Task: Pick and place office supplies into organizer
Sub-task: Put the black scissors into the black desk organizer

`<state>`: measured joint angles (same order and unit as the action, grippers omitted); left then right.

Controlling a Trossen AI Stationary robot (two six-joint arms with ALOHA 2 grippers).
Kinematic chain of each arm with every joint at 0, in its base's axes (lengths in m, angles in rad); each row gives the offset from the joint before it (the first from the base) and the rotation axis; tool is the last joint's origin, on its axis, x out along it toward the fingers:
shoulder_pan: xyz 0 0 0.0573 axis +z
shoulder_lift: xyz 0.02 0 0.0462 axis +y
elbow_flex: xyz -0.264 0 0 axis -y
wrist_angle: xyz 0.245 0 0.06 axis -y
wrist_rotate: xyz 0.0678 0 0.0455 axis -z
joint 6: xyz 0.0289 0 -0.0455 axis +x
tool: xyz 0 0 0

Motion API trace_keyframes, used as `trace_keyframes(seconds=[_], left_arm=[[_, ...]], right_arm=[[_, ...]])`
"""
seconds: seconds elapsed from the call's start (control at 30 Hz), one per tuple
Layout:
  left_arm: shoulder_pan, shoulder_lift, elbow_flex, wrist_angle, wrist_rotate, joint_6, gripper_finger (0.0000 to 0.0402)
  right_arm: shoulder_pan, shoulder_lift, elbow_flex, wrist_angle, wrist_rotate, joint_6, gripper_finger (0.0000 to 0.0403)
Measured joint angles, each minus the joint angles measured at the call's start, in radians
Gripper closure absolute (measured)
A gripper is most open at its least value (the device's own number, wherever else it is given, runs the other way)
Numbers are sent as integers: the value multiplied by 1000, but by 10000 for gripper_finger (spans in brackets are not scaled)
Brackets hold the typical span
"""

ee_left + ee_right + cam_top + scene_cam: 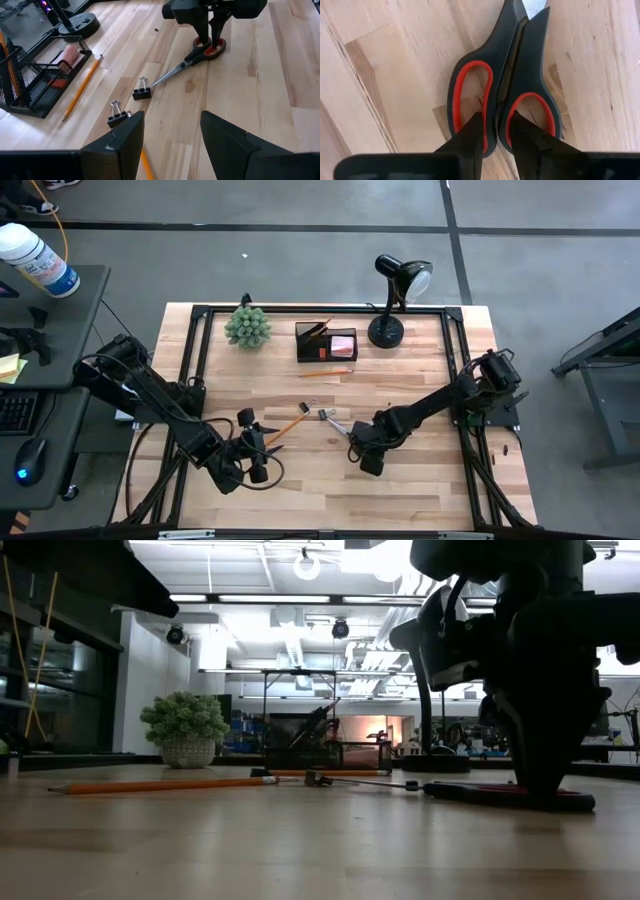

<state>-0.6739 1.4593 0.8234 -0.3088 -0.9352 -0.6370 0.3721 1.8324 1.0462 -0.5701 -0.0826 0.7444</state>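
Note:
The scissors [340,426], with black handles lined in red, lie flat on the wooden table, blades pointing toward the left arm. My right gripper [497,122] stands over their handle end, pointing down. My left gripper [172,120] is open and hovers well above the table's near left part, with an orange pencil [290,425] running under it. A second pencil [82,87] lies in front of the black mesh organizer [325,342], which stands at the far edge with a pink sticky pad [70,52] inside. My right gripper comes at the scissors from above, pointing down, one finger [472,132] in each handle loop. The two inner bars of the handles [501,100] sit pinched between the fingers. The scissors lie flat on the table [395,75], blades shut.
Two black binder clips [142,90] [117,115] lie between the two grippers, near the scissor tips. A green spiky plant [247,327] and a black desk lamp [395,300] flank the organizer at the far edge. A black frame [200,360] borders the table.

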Motion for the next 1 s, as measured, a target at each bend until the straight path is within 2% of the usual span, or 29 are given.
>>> trace_keyframes(seconds=[0.3,0.7,1.0], left_arm=[[0,0,0,0,-1,0,218],[0,0,0,0,-3,0,218],[0,0,0,2,-11,0,218]], right_arm=[[0,-22,-3,-12,4,18,331],[1,-124,-2,-23,45,67,332],[-35,-238,-2,-14,188,97,331]])
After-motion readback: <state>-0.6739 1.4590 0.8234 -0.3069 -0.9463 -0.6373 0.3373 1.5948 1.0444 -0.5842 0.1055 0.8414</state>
